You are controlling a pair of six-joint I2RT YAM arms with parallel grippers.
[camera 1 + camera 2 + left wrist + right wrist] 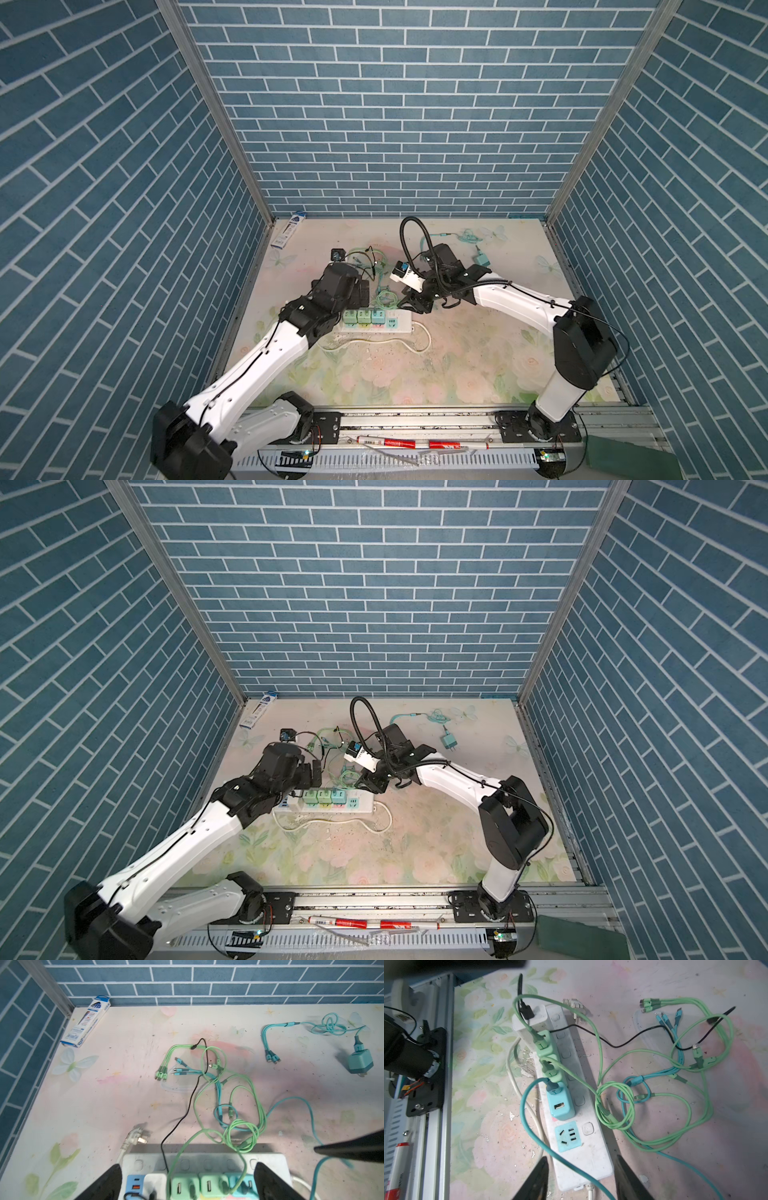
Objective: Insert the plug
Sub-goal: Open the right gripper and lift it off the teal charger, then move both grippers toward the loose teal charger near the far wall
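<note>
Black left pincer [187,1166] hangs over the left end of the strip [583,1167], jaws spread wide, holding nothing. Along the strip, going right, a white adapter [537,1016], two green chargers [548,1055] and a teal charger [560,1105] are all seated. Next to them, at the right end, one socket [568,1136] stands bare. The right pincer [581,1157] hovers at that end with its jaws partly open and nothing between them; in its wrist view one tip shows on each side of the strip. Farther right, well apart from the strip and towards the back of the bench [457,365], the plug [482,259] lies loose with its cable [330,1026] knotted behind it.

I judge the job near its end: one socket is free and one plug is still out. It has yet to be fetched, stood up and pressed home.

The plug lies flat on its side. Its long axis runs roughly from the back wall towards the robot, prongs to the near side and cable end to the wall. So its prongs lie level, not aimed down at a socket.
</note>
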